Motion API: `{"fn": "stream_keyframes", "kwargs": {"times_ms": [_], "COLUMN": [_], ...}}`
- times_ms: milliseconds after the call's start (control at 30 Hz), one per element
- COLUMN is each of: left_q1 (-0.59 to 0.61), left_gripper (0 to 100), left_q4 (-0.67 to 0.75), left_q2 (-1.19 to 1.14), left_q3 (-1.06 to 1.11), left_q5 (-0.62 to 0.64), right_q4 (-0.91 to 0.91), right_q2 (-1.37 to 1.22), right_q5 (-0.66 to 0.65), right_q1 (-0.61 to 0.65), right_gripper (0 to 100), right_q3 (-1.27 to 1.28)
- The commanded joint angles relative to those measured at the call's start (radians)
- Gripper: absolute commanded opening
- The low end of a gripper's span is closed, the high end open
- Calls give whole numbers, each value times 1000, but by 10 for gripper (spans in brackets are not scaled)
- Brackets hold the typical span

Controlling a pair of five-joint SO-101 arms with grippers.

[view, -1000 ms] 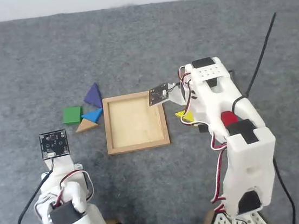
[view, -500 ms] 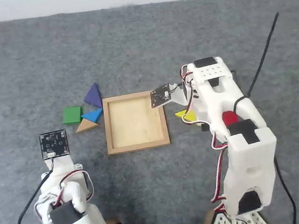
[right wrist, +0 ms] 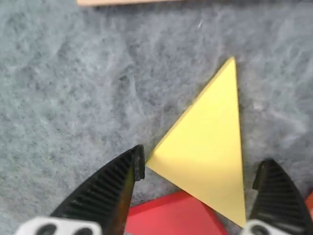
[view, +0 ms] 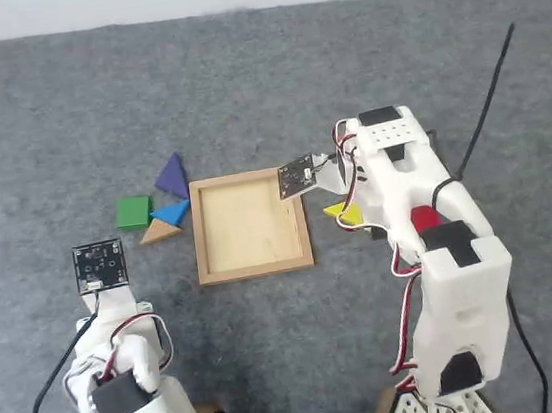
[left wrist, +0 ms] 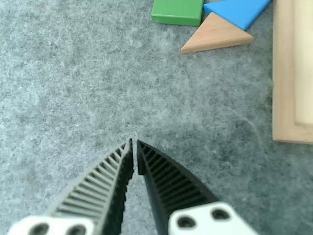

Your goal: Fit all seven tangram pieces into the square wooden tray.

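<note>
Yellow triangle (right wrist: 208, 152) on carpet (view: 239, 70) near the wooden tray (view: 255, 267), straddled by the right claw (right wrist: 203, 163), jaws spread. Risk: closing on slanted edges could skid it, or snag the adjoining red piece (right wrist: 166, 215).

I am finding no text, number, label or sign that I can read, whether on the wooden tray (view: 255, 267), on the tangram pieces (view: 171, 214) or on the grey mat (view: 240, 80).

The left tool (left wrist: 134, 144) is closed; the right tool (right wrist: 203, 159) gapes wide.
</note>
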State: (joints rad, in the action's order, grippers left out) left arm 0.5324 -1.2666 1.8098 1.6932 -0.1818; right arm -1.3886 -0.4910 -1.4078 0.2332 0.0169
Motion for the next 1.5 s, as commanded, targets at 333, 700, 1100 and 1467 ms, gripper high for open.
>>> {"fn": "stream_keyframes", "kwargs": {"times_ms": [333,700,1100,1467], "left_q1": [8,8,8,8], "left_gripper": [14,14,14,14], "left_q4": [-3,-3,-3,-3], "left_q2": [18,18,18,18], "left_q3": [-12,-12,-12,-12], "left_q5": [-2,-2,-2,-2], "right_q4": [165,162,15,73], "right_q2": [39,41,45,44], "right_q5": [-12,-11,-104,-190], "right_q1": [-15,-16,-65,-134], "right_gripper": [366,132,439,445], "right_q3": [81,81,64,68]}}
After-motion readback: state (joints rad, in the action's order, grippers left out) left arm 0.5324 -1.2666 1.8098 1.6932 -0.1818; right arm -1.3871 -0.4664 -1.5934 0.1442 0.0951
